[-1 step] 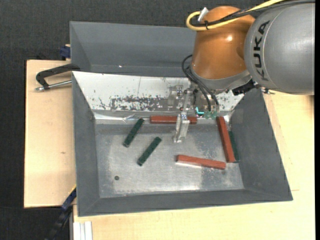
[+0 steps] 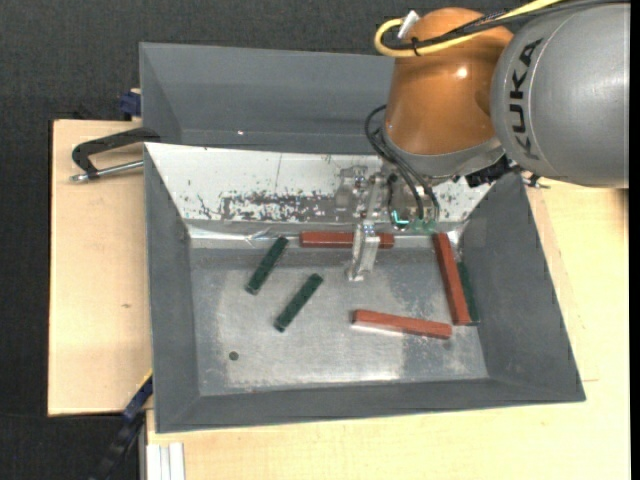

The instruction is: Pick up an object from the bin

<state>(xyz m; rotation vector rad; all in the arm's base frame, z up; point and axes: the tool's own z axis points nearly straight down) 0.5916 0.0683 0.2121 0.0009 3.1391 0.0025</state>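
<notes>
gripper (image 2: 362, 256) hangs over a half-hidden red bar (image 2: 325, 238), perhaps touching; its opening unclear.

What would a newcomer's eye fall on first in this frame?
The arm's orange cover looms at upper right, with the end effector low over a red bar by the back wall of the bin. Two dark green bars lie left of centre, a second red bar right of centre.
</notes>
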